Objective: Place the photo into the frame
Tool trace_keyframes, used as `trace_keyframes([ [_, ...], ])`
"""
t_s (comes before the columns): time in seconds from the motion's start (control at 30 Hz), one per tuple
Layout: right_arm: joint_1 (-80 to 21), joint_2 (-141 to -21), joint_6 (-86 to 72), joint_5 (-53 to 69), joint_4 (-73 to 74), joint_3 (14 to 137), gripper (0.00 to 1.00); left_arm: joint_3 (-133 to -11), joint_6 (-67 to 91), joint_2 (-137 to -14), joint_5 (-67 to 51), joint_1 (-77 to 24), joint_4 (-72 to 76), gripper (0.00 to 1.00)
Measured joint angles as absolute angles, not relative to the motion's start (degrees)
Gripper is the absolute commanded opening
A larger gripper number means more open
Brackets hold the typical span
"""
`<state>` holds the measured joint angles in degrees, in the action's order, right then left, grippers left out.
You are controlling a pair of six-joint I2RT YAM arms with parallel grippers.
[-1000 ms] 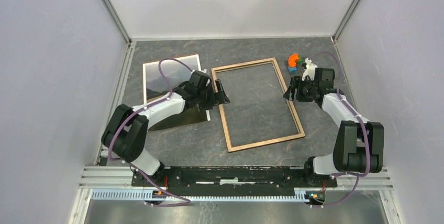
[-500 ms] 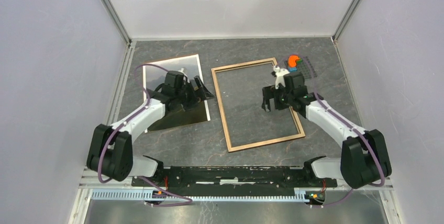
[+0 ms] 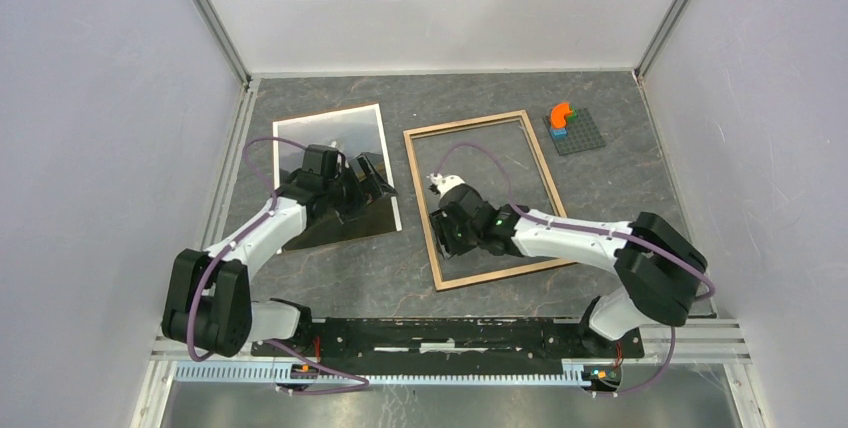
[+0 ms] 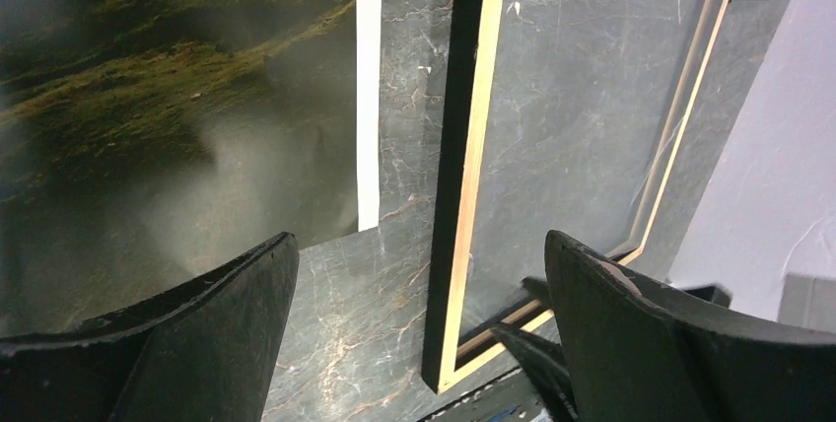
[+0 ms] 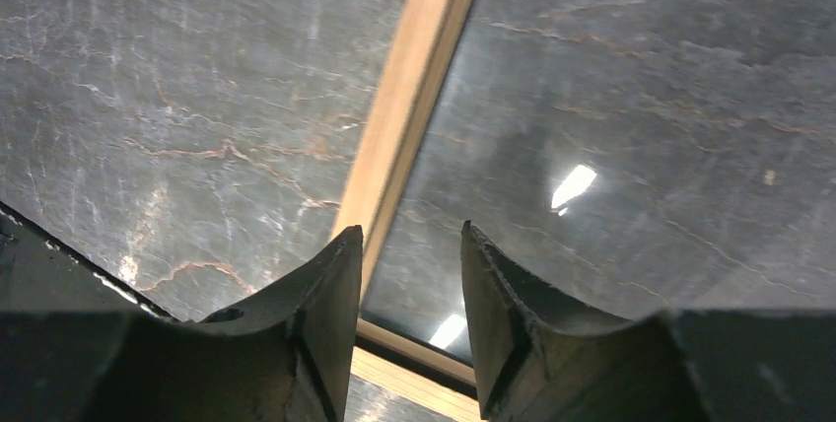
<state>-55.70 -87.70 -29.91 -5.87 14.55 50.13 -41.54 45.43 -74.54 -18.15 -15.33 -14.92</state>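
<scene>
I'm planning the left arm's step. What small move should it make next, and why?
Probably lower the left pincer onto the photo's white right edge. It hangs open just above that edge, and the photo lies flat beside the frame, not inside it.

Right tool (image 3: 446, 236) crossed the frame (image 3: 465, 123) to its left rail — left tool (image 3: 368, 178) retreated over the photo (image 3: 330, 133)

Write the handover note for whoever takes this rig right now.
Left gripper: open, empty, above the near right corner of the photo.
Right gripper: half open, closing, empty, over the left rail of the frame.
Photo lies flat on the table, left of the frame and apart from it. Frame lies flat, no photo in it.
Done: nothing yet.
Left: pick up the photo, lay it in the frame.
</scene>
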Motion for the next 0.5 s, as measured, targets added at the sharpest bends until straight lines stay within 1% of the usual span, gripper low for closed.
trace_keyframes([
  [0.07, -58.2, -89.6, -31.9, -8.1, 14.5, 51.8, 0.45, -41.5, 46.6, -75.1, -18.1, -15.3, -14.7, 1.0],
  [0.17, -60.6, -92.4, -33.6, -10.3, 14.4, 53.7, 0.49, -41.2, 48.9, -76.5, -18.3, -15.3, -14.0, 0.99],
  [0.3, -62.9, -94.8, -35.4, -12.0, 14.3, 54.2, 0.5, -39.8, 51.5, -78.4, -19.5, -15.3, -11.7, 0.99],
  [0.4, -64.2, -96.7, -36.1, -13.1, 15.0, 55.0, 0.46, -39.0, 53.2, -80.2, -20.3, -15.6, -10.1, 0.97],
  [0.5, -65.0, -97.6, -36.4, -14.5, 15.3, 55.4, 0.39, -38.5, 54.6, -81.5, -21.1, -16.3, -8.4, 0.96],
])
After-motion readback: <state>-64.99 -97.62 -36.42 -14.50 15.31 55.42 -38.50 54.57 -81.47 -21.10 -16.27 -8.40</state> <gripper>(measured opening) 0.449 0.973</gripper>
